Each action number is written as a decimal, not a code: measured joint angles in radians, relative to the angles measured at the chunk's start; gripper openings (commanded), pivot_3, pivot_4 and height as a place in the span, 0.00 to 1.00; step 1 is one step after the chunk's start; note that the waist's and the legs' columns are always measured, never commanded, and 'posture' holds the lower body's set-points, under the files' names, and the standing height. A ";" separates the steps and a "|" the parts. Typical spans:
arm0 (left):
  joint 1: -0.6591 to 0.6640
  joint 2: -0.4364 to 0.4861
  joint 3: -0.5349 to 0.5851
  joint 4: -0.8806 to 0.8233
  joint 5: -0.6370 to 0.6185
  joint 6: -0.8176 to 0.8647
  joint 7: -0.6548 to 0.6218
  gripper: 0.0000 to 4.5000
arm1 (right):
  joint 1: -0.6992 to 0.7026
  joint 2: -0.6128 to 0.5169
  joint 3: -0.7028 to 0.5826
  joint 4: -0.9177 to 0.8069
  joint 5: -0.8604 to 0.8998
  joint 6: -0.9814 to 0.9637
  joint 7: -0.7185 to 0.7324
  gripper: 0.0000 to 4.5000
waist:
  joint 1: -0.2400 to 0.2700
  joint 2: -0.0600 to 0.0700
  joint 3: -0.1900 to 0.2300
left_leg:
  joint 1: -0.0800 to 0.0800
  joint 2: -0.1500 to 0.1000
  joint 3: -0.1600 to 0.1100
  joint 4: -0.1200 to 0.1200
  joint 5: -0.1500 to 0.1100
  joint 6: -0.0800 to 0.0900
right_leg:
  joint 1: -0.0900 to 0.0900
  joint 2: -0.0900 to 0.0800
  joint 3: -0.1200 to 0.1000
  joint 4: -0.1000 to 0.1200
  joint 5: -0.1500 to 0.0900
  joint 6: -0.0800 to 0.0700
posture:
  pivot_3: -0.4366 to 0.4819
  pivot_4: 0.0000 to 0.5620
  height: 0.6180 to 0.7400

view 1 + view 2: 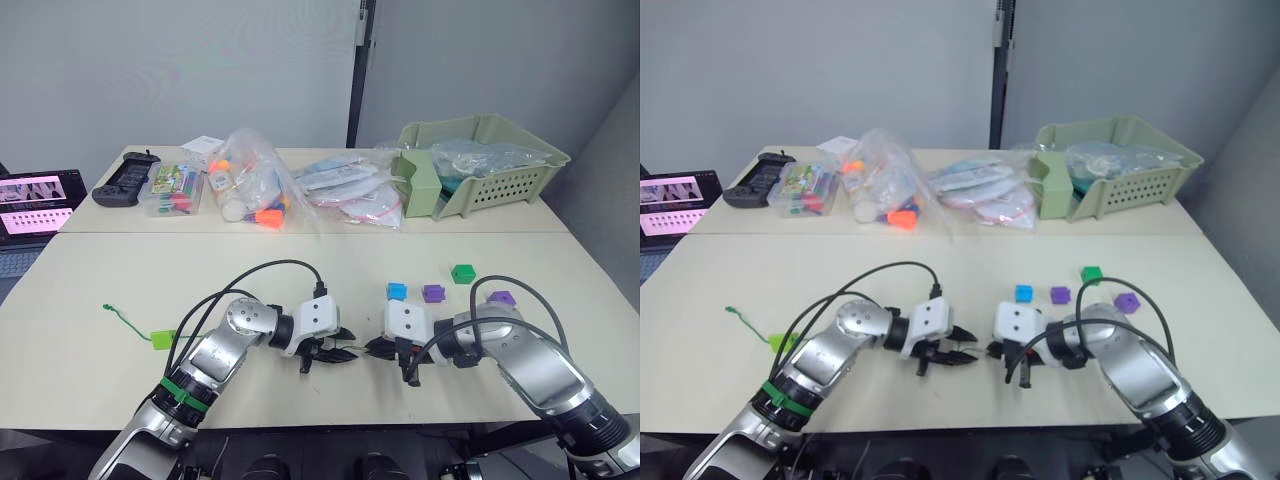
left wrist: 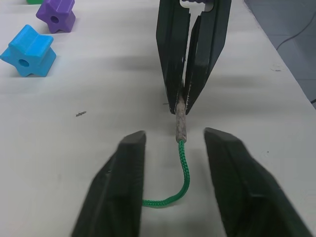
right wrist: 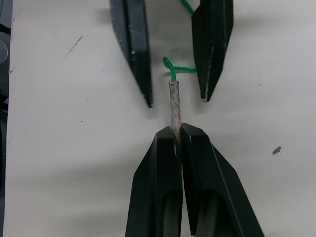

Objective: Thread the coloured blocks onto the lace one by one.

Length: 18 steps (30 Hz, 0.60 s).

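The lace (image 2: 180, 163) tip is being pinched by the clenched right tool (image 3: 177, 133) low over the tabletop (image 1: 120, 270), while the left tool (image 2: 174, 143) is standing released around the cord just behind it. No block is being held — the blue block (image 1: 397, 291) is lying nearest. The tip should be kept level and gripped well back, so a block's hole can be slid on.

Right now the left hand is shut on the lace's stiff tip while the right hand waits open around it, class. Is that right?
Not quite: the hands are swapped. The right hand is shut on the stiff tip of the lace, and the left hand waits open around it. The right wrist view shows this; the rest stands.
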 measured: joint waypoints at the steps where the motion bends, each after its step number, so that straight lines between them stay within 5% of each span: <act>1: 0.000 -0.001 0.000 0.000 0.000 0.001 0.000 0.09 | 0.000 0.000 0.000 0.000 0.000 0.000 0.000 0.00 | 0.000 0.000 0.000 | 0.000 0.000 0.000 0.000 0.000 0.000 | 0.000 0.000 0.000 0.000 0.000 0.000 | 0.48 0.27 1.00; 3: 0.000 -0.002 -0.001 0.000 0.000 0.002 -0.002 0.00 | 0.000 0.000 0.000 0.000 -0.001 0.000 -0.001 0.00 | 0.000 0.000 0.000 | 0.000 0.000 0.000 0.000 0.000 0.000 | 0.000 0.000 0.000 0.000 0.000 0.000 | 0.48 0.27 1.00; 17: 0.000 -0.007 -0.001 -0.005 -0.001 0.022 -0.006 0.00 | 0.000 -0.002 0.001 -0.001 -0.001 0.006 0.007 0.00 | 0.000 0.000 0.000 | 0.000 0.000 0.000 0.000 0.000 0.000 | 0.000 0.000 0.000 0.000 0.000 0.000 | 0.48 0.27 1.00; 18: 0.000 -0.007 -0.001 -0.005 -0.001 0.022 -0.007 0.00 | 0.000 -0.002 0.000 -0.004 0.002 0.015 0.007 0.12 | 0.000 0.000 0.000 | 0.000 0.000 0.000 0.000 0.000 0.000 | 0.000 0.000 0.000 0.000 0.000 0.000 | 0.48 0.27 1.00</act>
